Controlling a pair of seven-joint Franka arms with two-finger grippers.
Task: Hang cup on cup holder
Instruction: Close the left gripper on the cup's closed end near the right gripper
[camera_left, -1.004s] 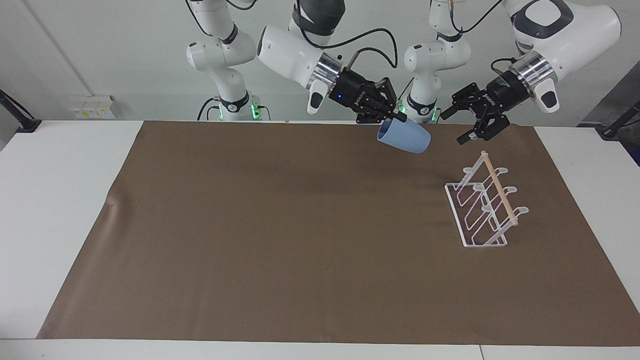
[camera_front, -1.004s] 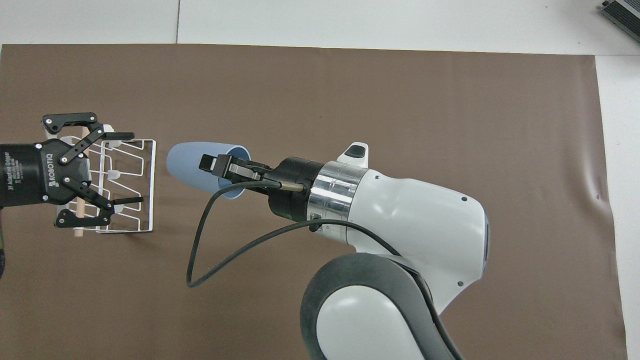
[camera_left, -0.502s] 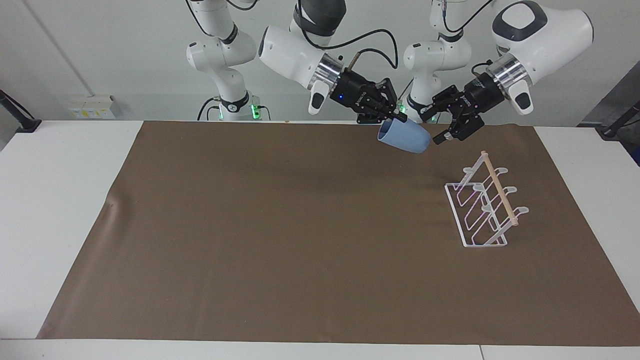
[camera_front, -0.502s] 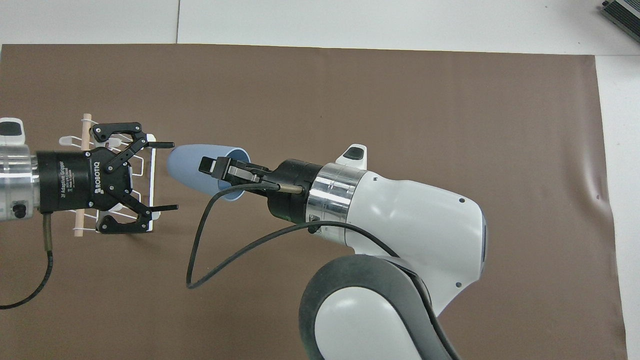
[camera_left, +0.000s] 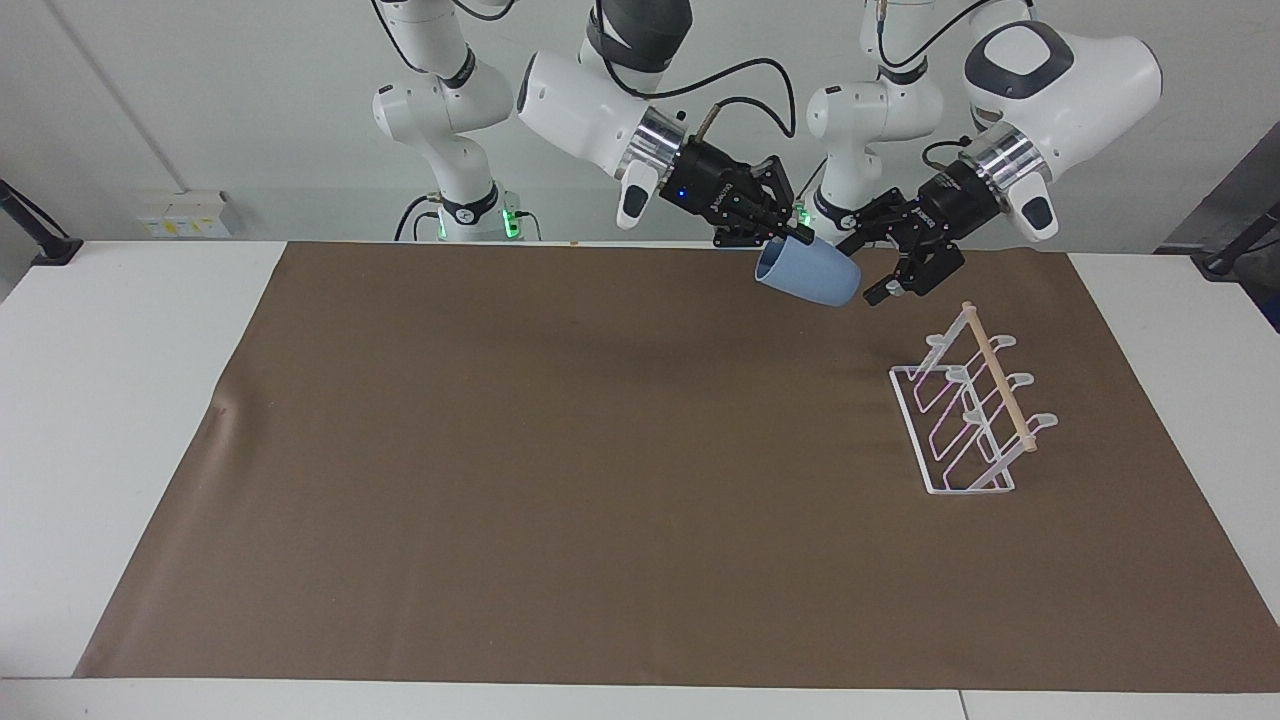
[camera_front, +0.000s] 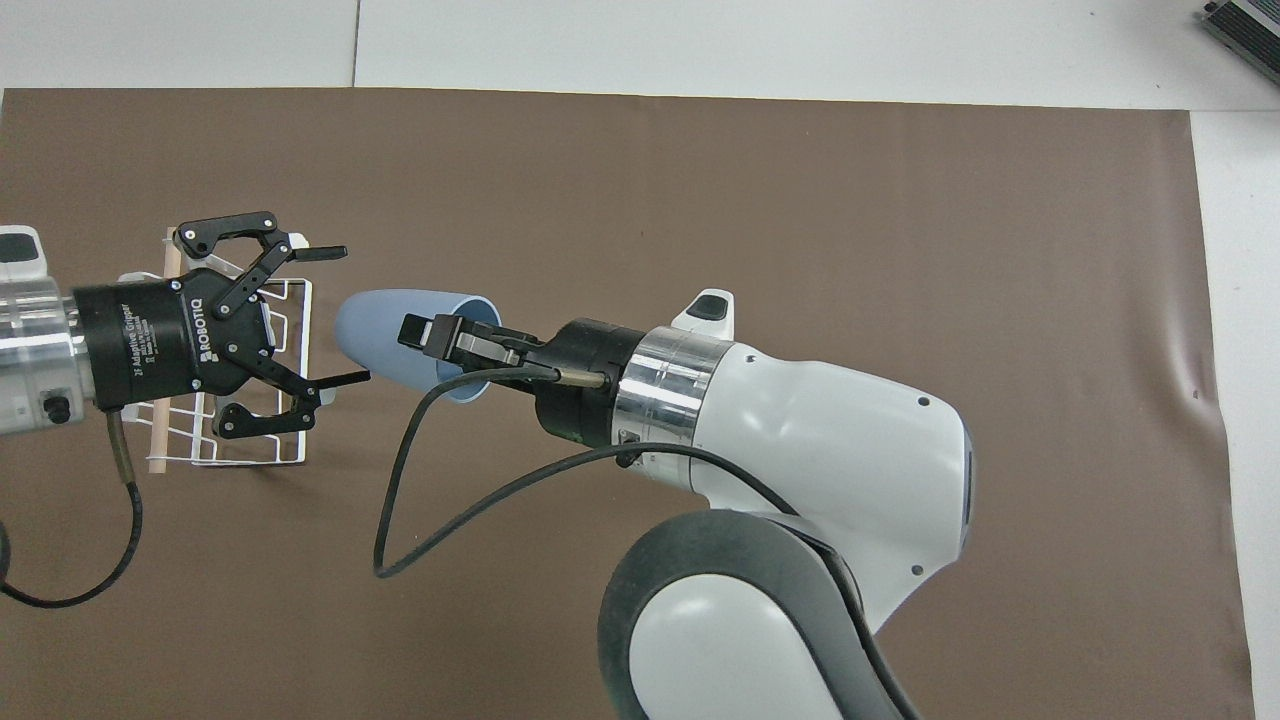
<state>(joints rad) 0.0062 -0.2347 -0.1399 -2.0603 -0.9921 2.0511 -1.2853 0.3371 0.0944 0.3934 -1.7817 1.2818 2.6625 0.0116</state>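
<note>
- The brown mat (camera_left: 600, 480) is lying mostly bare; the cup holder (camera_left: 970, 415) is standing on it toward the left arm's end.
- In the overhead view the left gripper (camera_front: 340, 315) is covering part of the cup holder (camera_front: 290, 300).
- The right gripper (camera_left: 800, 235) is pinching the rim of the cup (camera_left: 808, 275), holding it tilted in the air.
- The left gripper (camera_left: 880, 280) is gaping wide, empty, beside the cup's base (camera_front: 375, 340).

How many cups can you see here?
1. The light-blue cup is up in the air over the brown mat, gripped at its rim by the right tool, with the open left tool beside its closed end. None hang on the cup holder.
</note>
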